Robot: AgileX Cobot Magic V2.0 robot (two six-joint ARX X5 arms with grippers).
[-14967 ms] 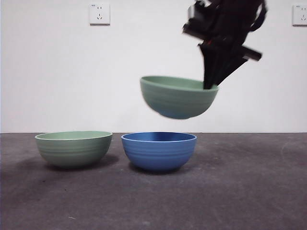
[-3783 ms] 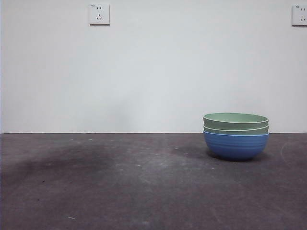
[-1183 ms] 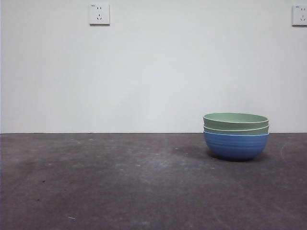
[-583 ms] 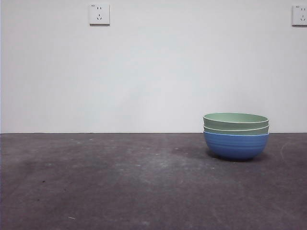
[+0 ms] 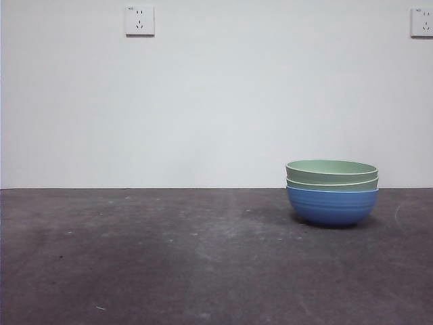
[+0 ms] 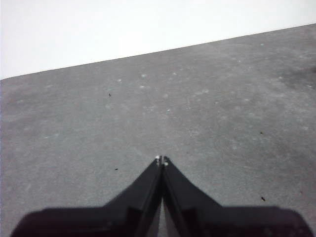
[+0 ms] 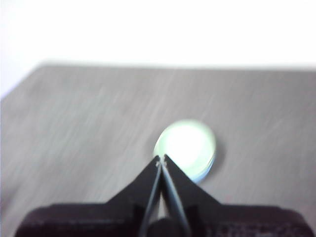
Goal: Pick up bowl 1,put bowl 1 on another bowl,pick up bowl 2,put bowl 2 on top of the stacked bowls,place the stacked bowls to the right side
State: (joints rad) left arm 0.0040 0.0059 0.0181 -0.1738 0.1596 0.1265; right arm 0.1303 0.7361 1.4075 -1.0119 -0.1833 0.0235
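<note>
The stacked bowls (image 5: 332, 191) stand on the dark table at the right of the front view. The ribbed blue bowl (image 5: 332, 206) is at the bottom, with two pale green bowls (image 5: 331, 170) nested in it. No arm shows in the front view. My right gripper (image 7: 162, 159) is shut and hangs well above the stack; its blurred view shows the top green bowl (image 7: 186, 146) from above, beyond the jaw tips. Only bare table lies before my left gripper (image 6: 162, 160), which is shut and holds nothing.
The grey table (image 5: 169, 257) stretches left of the stack. Two wall sockets (image 5: 139, 20) sit high on the white wall behind.
Long ago a gripper held a green bowl over the blue one; since then the three bowls stand stacked at the right. Over the last second nothing has moved in the front view.
</note>
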